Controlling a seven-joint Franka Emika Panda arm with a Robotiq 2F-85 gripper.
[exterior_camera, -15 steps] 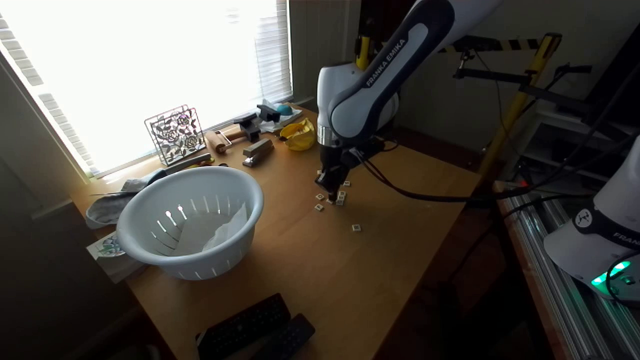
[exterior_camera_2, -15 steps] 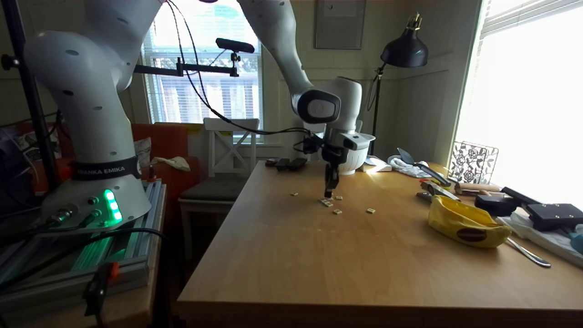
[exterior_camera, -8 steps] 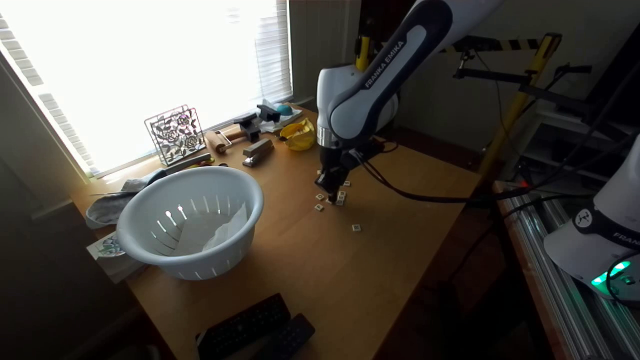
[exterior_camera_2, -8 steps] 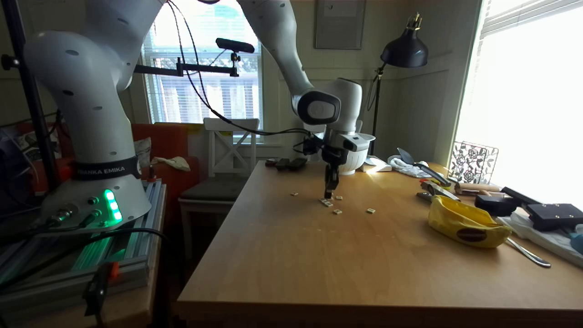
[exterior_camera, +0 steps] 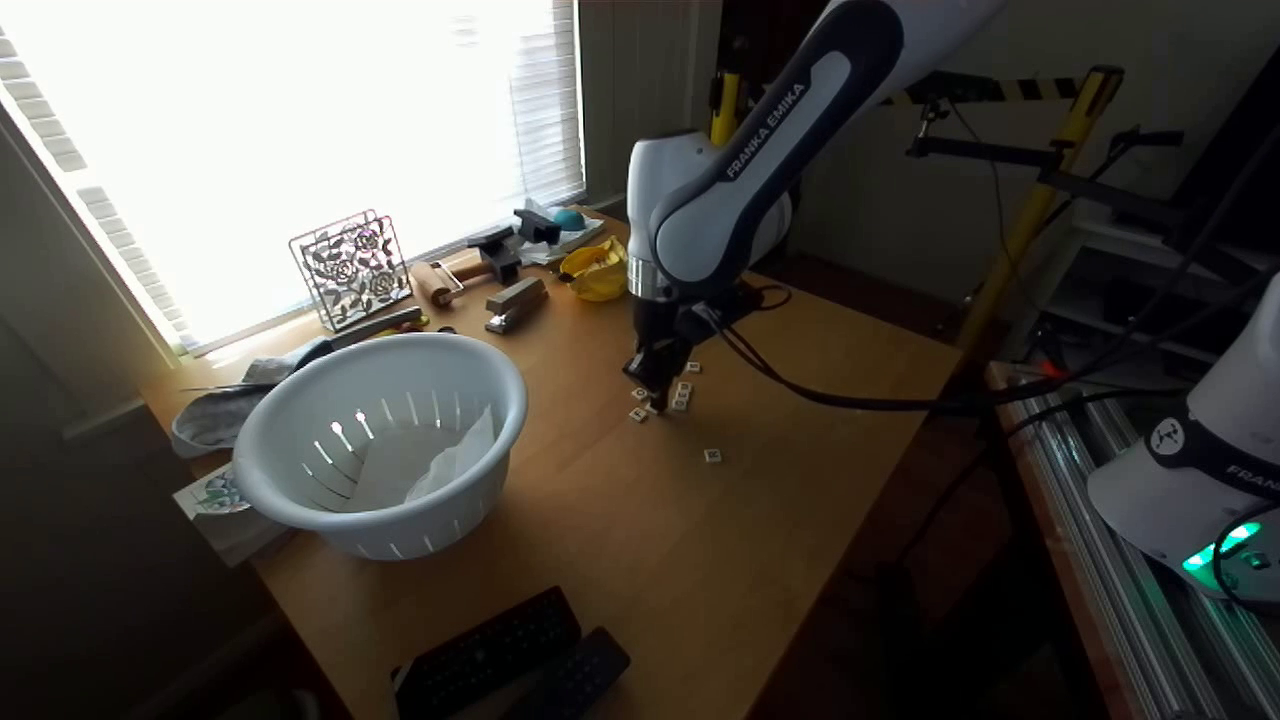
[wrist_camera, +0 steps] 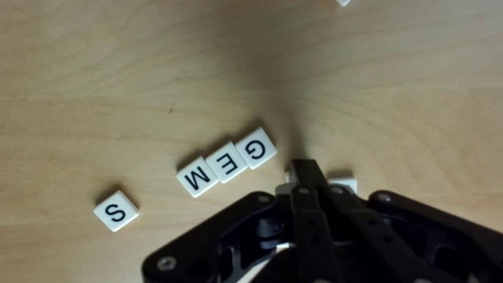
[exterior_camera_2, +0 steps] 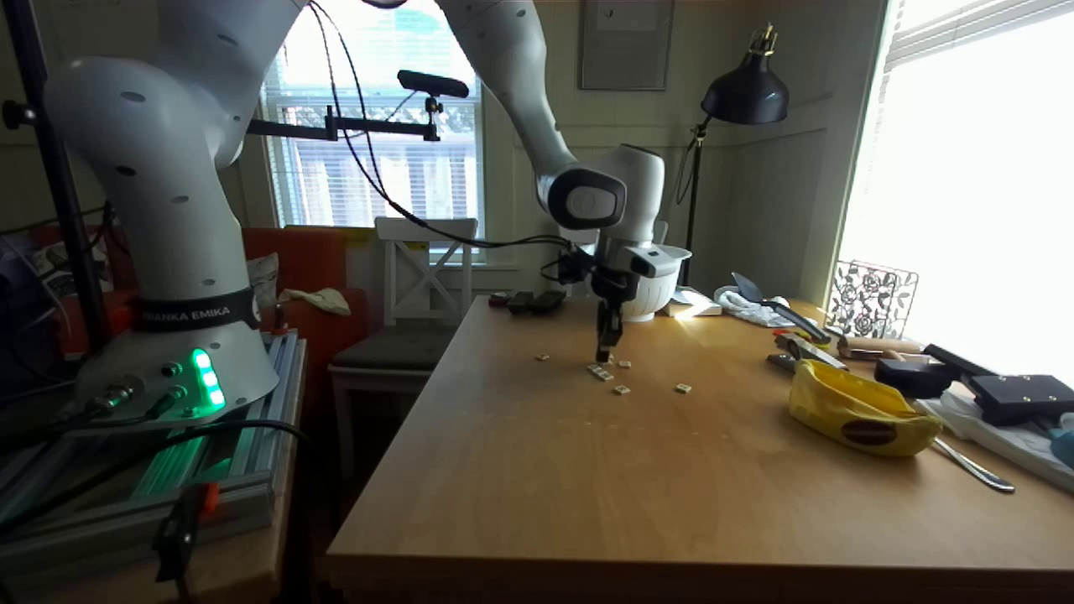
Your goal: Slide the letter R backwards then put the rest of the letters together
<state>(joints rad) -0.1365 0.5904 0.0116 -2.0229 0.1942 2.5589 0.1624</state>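
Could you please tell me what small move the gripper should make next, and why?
I would probably have the shut gripper nudge the partly hidden tile nearest the G toward it, since G, E and M already form a row while that tile sits apart.

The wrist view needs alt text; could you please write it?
A shut black gripper is beside three white letter tiles touching in a row on a wooden table. An S tile lies apart; others show only partly.

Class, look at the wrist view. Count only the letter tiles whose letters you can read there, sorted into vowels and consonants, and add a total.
Vowels: 1 (E tile)
Consonants: 3 (S tile, M tile, G tile)
Total: 4
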